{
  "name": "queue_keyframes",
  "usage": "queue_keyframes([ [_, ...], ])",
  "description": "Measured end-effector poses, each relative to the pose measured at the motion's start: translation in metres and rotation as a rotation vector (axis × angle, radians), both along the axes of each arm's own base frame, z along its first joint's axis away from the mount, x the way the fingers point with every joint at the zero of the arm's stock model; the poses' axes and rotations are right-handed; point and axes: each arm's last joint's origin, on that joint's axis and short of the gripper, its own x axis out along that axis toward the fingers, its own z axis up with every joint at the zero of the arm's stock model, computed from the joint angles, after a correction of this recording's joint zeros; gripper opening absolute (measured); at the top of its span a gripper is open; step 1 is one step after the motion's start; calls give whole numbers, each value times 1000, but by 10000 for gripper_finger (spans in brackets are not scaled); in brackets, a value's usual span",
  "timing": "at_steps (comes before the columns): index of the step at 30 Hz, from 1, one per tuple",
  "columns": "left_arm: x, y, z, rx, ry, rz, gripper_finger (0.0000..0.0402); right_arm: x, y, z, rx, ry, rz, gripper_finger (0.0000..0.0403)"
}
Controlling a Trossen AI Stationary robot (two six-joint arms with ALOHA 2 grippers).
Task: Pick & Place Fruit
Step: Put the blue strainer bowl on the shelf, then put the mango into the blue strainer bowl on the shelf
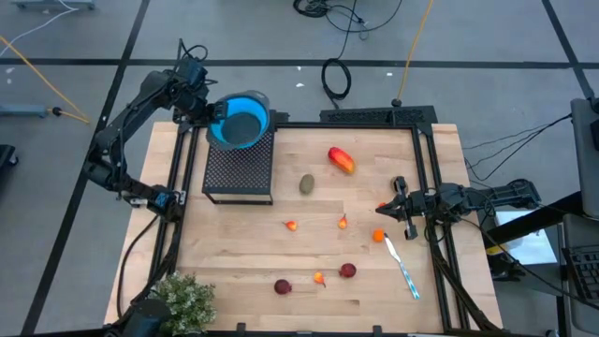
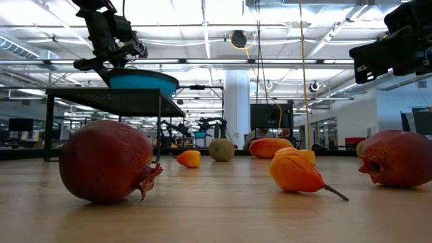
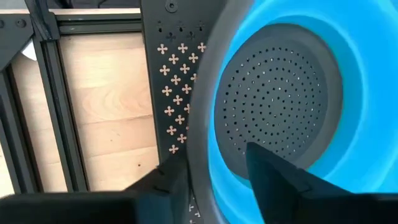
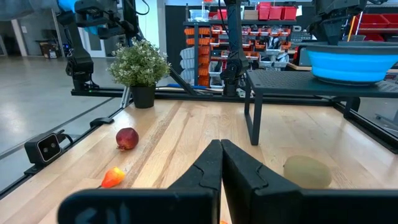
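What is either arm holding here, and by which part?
The left gripper straddles the blue colander's rim on the black stand; whether it grips cannot be told. The right gripper is shut, holding nothing.

Closed right pincer (image 4: 221, 163) faces olive oval fruit (image 4: 306, 172), red ball (image 4: 127, 138).

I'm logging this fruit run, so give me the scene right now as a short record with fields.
left tool: at the rim of the blue colander, fingers either side of the rim
colander: on the black perforated stand
right tool: shut, empty, well above the table's right side
fruit on table: red-orange oblong, olive oval, two dark red balls
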Motion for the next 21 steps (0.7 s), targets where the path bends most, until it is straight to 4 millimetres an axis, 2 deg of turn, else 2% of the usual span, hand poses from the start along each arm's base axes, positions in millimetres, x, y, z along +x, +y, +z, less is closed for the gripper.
queue_keyframes([
  [10, -3, 2, 0, -4, -6, 23, 223, 0, 0, 0, 0, 0, 0, 0],
  [17, -9, 4, 0, -12, -15, 67, 241, 0, 0, 0, 0, 0, 0, 0],
  [21, -16, 0, 7, 13, -37, 91, 244, 0, 0, 0, 0, -1, 0, 0],
])
